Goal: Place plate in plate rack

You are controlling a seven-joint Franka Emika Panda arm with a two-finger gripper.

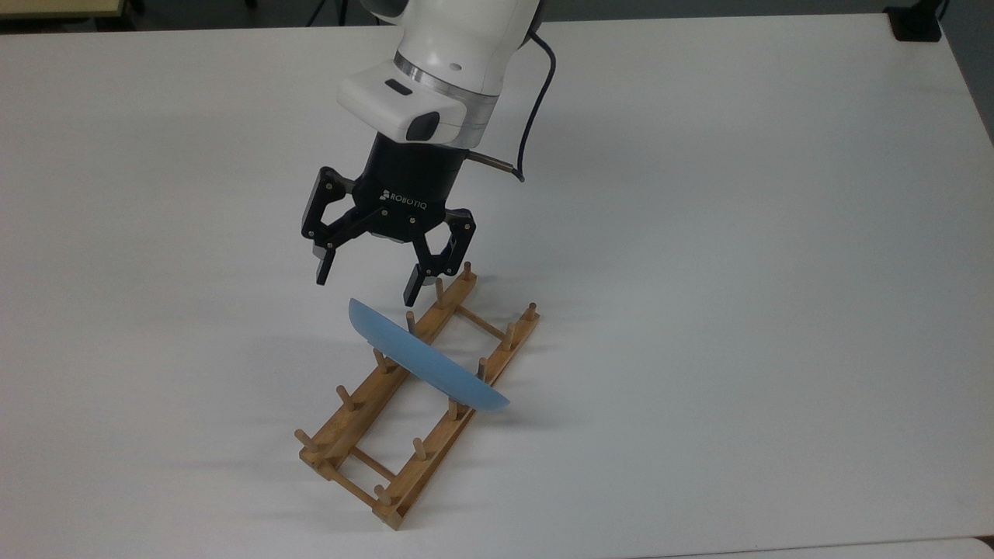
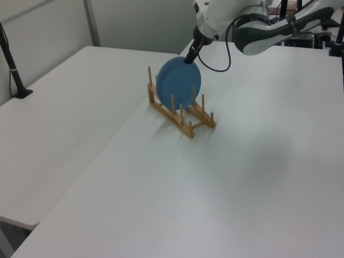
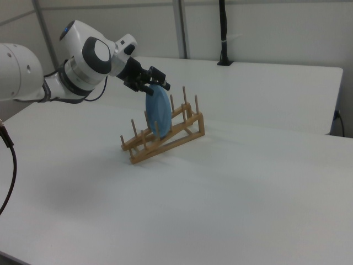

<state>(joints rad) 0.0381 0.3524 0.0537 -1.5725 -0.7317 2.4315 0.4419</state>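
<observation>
The light-blue plate (image 1: 425, 358) stands on edge in the wooden plate rack (image 1: 365, 423), held between pegs near the rack's middle. In the left view the plate (image 2: 179, 83) shows its round face above the rack (image 2: 185, 117). In the right view the plate (image 3: 158, 114) leans in the rack (image 3: 165, 139). My gripper (image 1: 366, 282) hovers open just above the plate's upper rim, fingers spread to either side and not touching it. The gripper (image 3: 155, 84) sits over the plate's top in the right view too, as does the gripper (image 2: 189, 58) in the left view.
The rack sits on a wide white table (image 1: 738, 272). A black post (image 2: 13, 70) stands at the left view's far left edge, and another black post (image 3: 223, 33) rises at the table's back in the right view. A black cable (image 1: 536, 101) hangs from the arm.
</observation>
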